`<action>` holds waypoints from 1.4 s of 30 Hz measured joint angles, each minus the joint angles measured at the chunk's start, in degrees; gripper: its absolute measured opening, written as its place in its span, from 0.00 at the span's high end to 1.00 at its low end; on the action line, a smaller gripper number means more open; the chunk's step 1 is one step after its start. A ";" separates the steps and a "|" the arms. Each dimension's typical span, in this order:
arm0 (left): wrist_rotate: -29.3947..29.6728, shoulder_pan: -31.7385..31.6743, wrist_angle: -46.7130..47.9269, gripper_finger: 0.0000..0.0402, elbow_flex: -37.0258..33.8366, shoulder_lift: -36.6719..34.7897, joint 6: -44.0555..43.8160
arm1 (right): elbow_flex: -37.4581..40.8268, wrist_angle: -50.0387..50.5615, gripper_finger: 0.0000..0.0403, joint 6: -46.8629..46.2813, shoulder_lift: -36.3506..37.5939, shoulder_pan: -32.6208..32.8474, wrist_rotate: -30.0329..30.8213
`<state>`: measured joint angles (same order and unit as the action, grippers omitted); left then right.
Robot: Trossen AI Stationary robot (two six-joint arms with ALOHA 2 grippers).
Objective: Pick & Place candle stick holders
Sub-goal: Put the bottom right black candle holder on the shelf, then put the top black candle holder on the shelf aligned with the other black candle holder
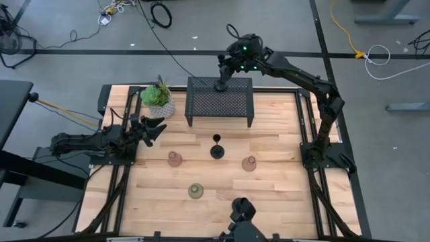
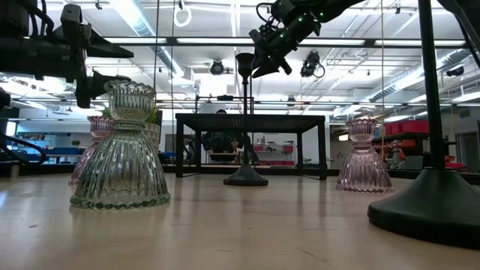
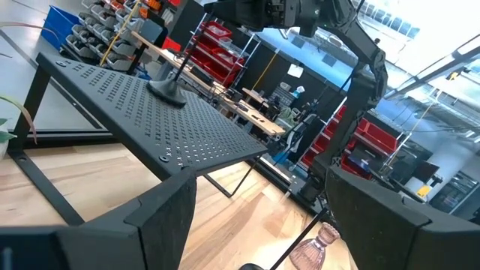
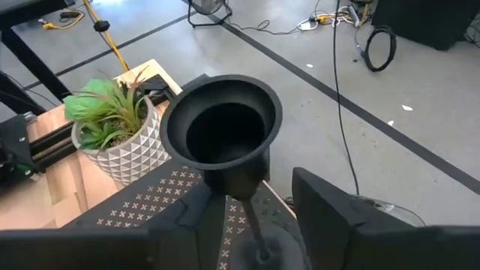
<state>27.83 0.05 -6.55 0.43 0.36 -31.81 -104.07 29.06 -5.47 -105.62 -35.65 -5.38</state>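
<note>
A slim black candle stick holder stands by its round base on the black mesh rack; its cup top fills the right wrist view. My right gripper is open, one finger on either side of the stem just below the cup. A second black holder stands on the table in front of the rack. A third stands near the table's front edge. Two pinkish glass cups and an olive one stand on the table. My left gripper is open and empty at the table's left. My right gripper's fingers come from above, slanting down, and stand on either side of the stem under the cup. There is a gap to one finger. I cannot tell whether the other finger touches the stem. The holder stands upright on the rack.
A green plant in a white pot stands left of the rack, close to my left gripper. The wooden table has bare boards between the cups and at its right. Cables lie on the floor beyond the table's far edge.
</note>
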 joint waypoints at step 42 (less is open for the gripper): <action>-1.69 0.02 -0.89 0.26 0.00 0.00 -1.09 | -0.11 1.66 0.38 4.00 8.64 0.78 6.64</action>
<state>26.14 0.08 -7.44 0.42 0.36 -32.91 -104.18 30.72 -1.47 -96.99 -34.87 1.26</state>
